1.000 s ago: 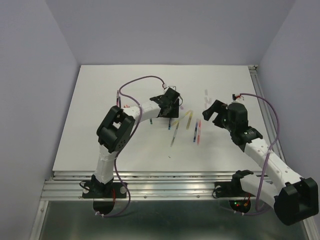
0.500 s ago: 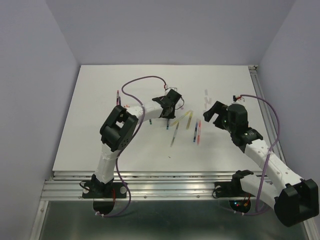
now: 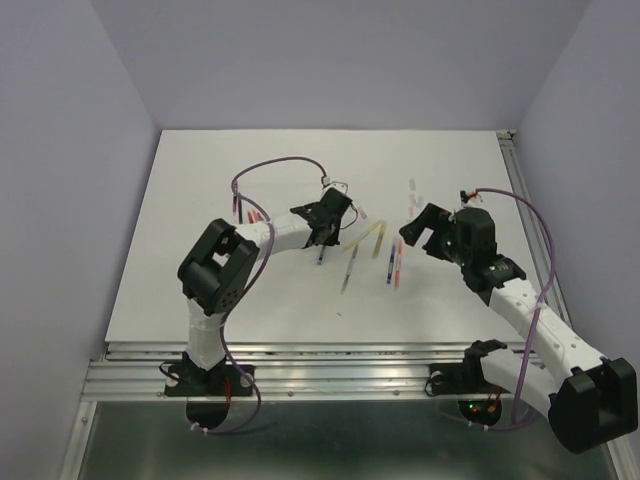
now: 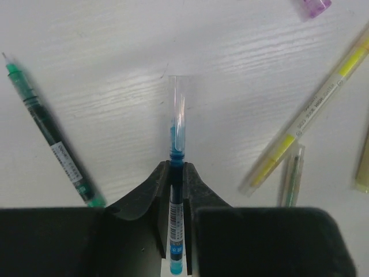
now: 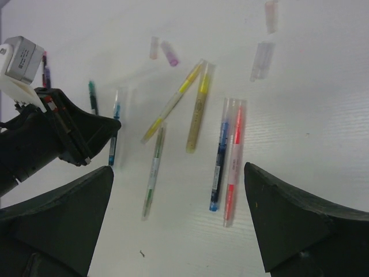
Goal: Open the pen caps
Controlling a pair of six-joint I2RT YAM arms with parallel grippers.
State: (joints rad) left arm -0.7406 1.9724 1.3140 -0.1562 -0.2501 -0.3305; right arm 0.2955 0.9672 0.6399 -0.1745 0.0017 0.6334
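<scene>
My left gripper [image 4: 176, 173] is shut on a blue pen [image 4: 176, 222], gripping its barrel just behind the clear pen cap [image 4: 177, 109], which sticks out ahead of the fingers. From above, the left gripper [image 3: 322, 232] is near the table's middle, with the blue pen [image 3: 320, 255] under it. My right gripper [image 5: 179, 168] hangs open above the loose pens, holding nothing. Below it lie capped pens: a dark blue one [image 5: 221, 164], a red one [image 5: 233, 167], a green one [image 5: 153, 173] and two yellow ones [image 5: 173, 104].
A green pen [image 4: 55, 135] with a bare tip lies left of the held pen. Loose caps lie farther back: a purple one [image 5: 169, 53], a pale one [image 5: 262, 60] and a pink one [image 5: 271, 14]. A metal rail [image 3: 520, 180] runs along the table's right edge.
My left gripper has closed on the blue pen and shifted left and nearer with it. The right gripper has stayed open and barely moved.
</scene>
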